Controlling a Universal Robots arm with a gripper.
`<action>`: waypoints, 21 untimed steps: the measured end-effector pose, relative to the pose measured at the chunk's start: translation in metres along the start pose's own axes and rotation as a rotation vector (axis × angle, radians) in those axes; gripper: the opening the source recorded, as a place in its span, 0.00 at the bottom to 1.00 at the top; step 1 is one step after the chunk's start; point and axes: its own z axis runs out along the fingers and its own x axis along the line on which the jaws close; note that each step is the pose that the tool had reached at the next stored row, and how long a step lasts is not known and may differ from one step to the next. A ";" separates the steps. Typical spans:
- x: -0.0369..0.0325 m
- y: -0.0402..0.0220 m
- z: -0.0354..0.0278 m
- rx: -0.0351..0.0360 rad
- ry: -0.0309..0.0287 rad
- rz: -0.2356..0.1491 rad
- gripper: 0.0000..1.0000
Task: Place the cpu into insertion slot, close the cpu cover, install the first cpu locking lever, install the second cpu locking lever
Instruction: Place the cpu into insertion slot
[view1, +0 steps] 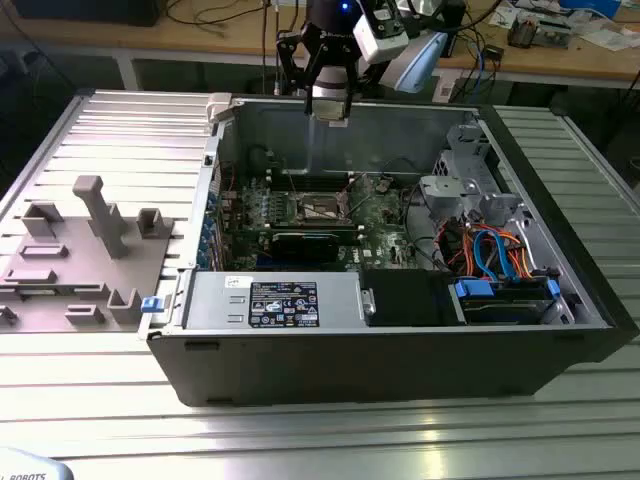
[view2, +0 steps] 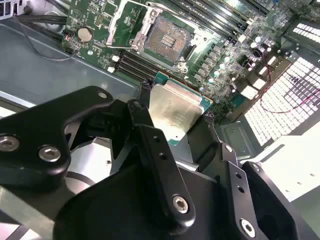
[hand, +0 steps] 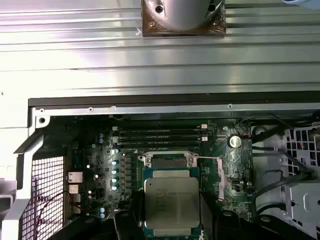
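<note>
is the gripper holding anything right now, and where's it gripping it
Yes. The gripper holds the cpu by two opposite side edges, one of its fingers on each, with the metal top left bare.

Tool (view1: 328, 110) points straight down, fingers (view2: 150, 140) clamped on the cpu (hand: 172, 200)

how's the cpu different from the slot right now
The cpu has a plain dull silver top; the slot is dark with a fine grid of contacts. The cpu sits gripped in the claw, clear of the board; the slot is fixed in that green board and lies empty. Both are square and look close in footprint.
</note>
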 end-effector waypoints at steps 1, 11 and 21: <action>0.0005 -0.0001 0.0002 0.0002 0.0001 0.000 0.54; 0.0004 -0.0008 0.0084 0.0001 0.0000 0.000 0.54; 0.0003 -0.0010 0.0105 0.0000 0.0000 0.000 0.54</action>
